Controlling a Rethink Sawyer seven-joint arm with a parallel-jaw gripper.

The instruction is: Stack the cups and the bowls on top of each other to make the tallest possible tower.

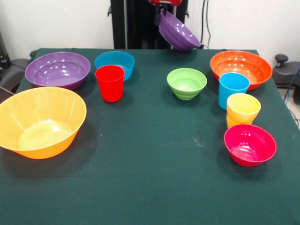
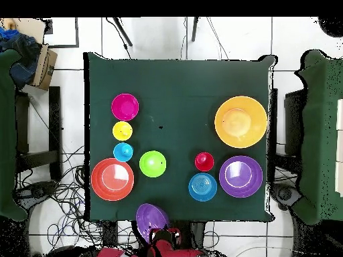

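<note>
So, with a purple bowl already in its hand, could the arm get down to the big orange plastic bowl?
Probably yes: the orange bowl sits open-topped near the hand; the light blue plastic cup stands close, on its far side, and the green bowl beside it.

No writing, label, brand mark or number can be read anywhere here, not on the cups, the bowls, the table cloth or the arm.
</note>
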